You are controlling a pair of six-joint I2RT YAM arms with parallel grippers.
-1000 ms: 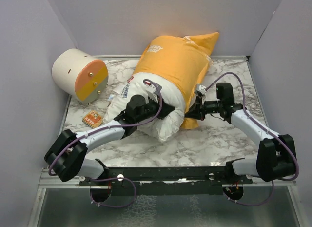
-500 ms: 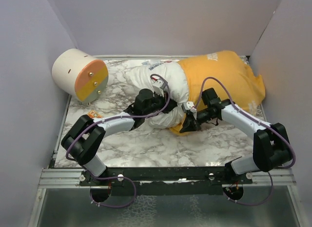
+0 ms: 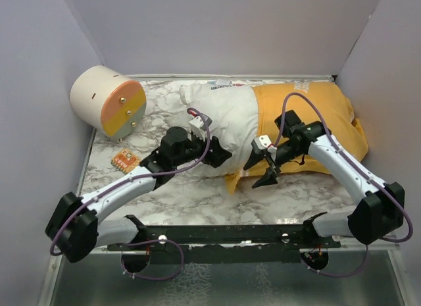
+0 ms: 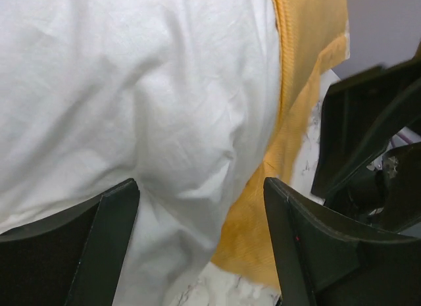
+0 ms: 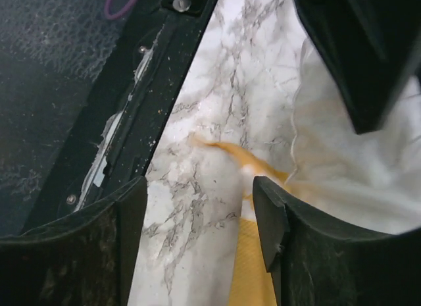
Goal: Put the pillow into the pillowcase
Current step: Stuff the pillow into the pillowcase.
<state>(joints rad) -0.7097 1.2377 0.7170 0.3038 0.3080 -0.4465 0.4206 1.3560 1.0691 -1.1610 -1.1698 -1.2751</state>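
Both end effectors stood spread with nothing pinched. Your left end effector (image 3: 222, 156) straddled the bare white bulge of the pillow (image 3: 217, 115). Your right end effector (image 3: 260, 170) hung over the counter (image 3: 197, 194), just beside the loose near corner of the pillowcase (image 3: 316, 115) mouth. I judged the step in hand to be taking hold for a pull of the case over the pillow.

To do it well, you needed the right fingers to take only the orange hem at that near corner, not the white fabric under it. The left end effector should have pressed or clamped the exposed pillow so it held its place while the hem was drawn leftward. Short pulls, shared between the near and far edges, would have kept the mouth from bunching.

The pillow lay along the far side of the counter, its right part inside the case and its left part out. It was plump and creased, with a printed label at its far edge. The case was thin orange-yellow cloth, full at the right end
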